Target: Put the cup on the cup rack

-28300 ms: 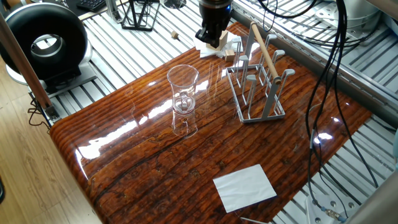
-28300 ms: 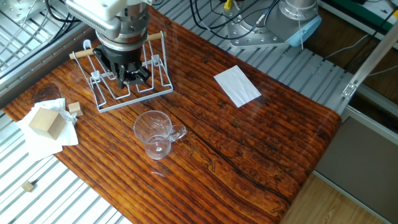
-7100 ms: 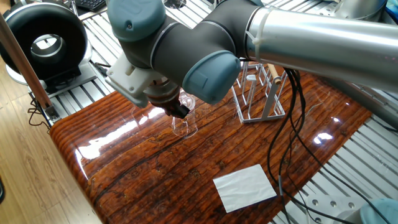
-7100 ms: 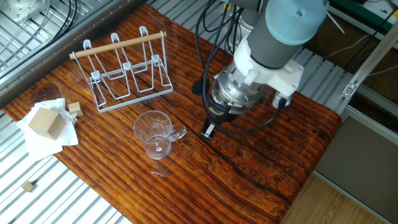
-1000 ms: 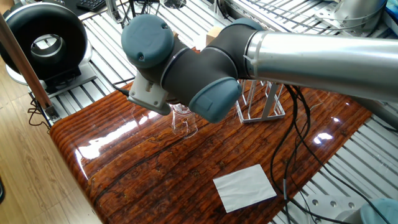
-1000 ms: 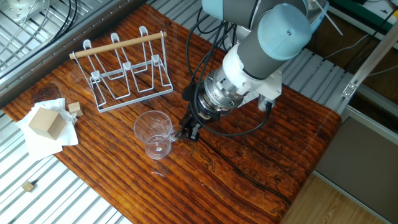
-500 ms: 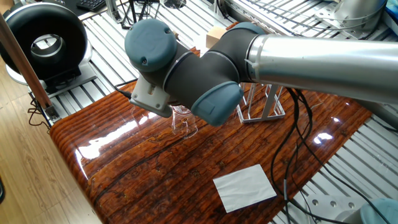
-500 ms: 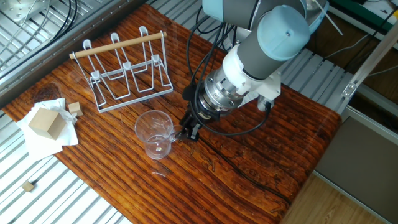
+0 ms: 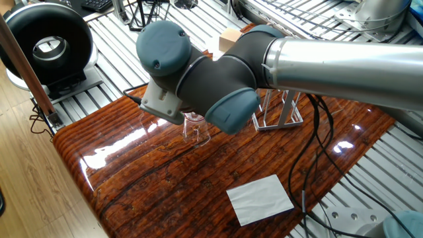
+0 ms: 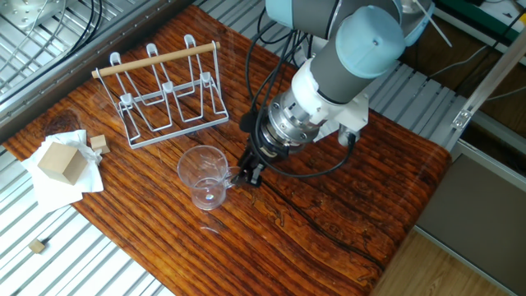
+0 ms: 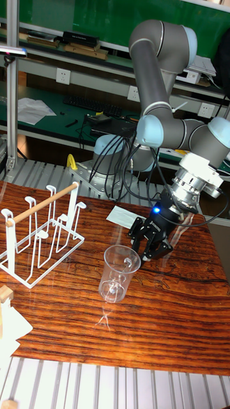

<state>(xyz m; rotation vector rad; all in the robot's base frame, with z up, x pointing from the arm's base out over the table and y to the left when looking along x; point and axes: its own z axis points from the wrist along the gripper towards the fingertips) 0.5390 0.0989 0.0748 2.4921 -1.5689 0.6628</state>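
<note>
the cup (image 10: 203, 178) stands upright on the wooden table (image 10: 345, 197), its handle turned toward the gripper (image 10: 249, 173). the black fingers (image 11: 143, 247) sit low beside the handle, spread a little, but whether they pinch it cannot be told. the cup rack (image 10: 167, 97) stands well apart near the table's far edge, empty pegs up. a white paper sheet (image 9: 260, 198) lies apart on the table.
</note>
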